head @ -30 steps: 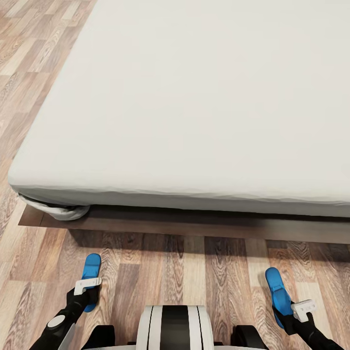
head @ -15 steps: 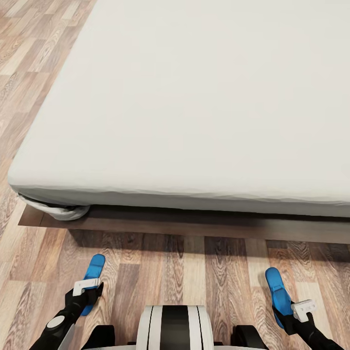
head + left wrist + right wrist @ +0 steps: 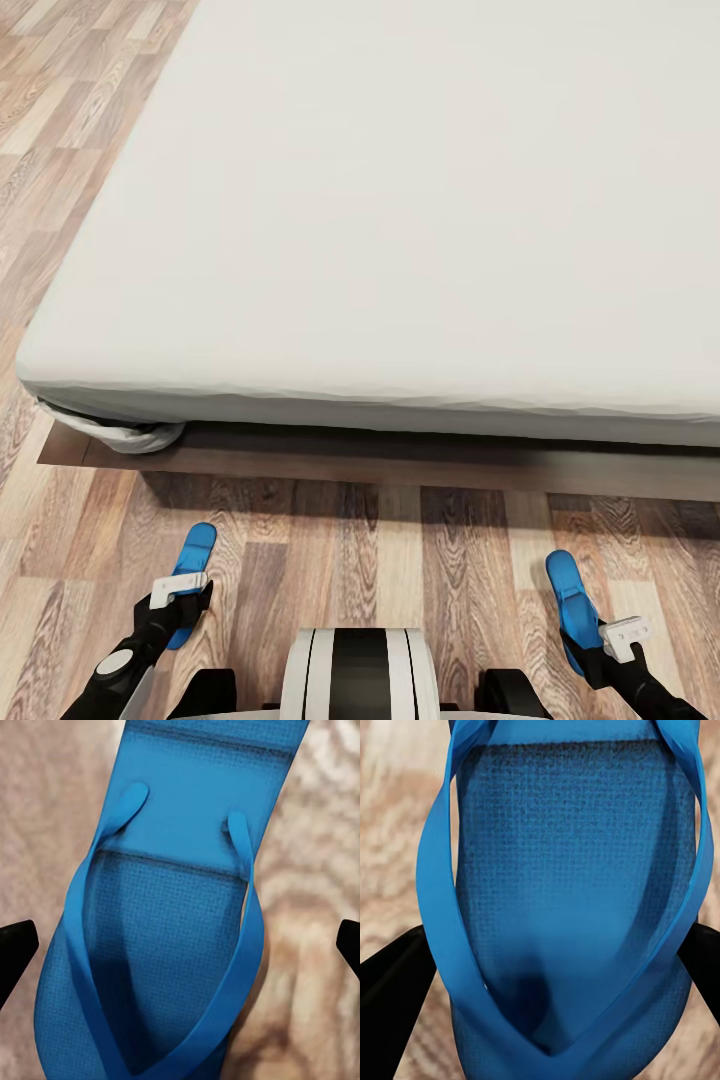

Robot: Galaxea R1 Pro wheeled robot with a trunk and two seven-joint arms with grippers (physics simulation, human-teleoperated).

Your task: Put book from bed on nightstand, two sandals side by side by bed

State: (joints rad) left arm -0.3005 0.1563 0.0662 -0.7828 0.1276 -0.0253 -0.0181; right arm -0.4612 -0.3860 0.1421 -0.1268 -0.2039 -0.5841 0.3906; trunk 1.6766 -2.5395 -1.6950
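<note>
Each claw hangs over its own blue sandal, left (image 3: 190,580) and right (image 3: 572,605), lengthwise toward the bed (image 3: 400,250); left claw (image 3: 180,945) open, right claw (image 3: 540,967) hugging the sandal's sides, grip uncertain.

Black arms (image 3: 130,655), white-and-black striped trunk (image 3: 358,672)

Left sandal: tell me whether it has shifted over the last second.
Yes. The left sandal has swung its tip toward the right sandal and sits slightly lower against the floor planks; the bed holds its place.
</note>
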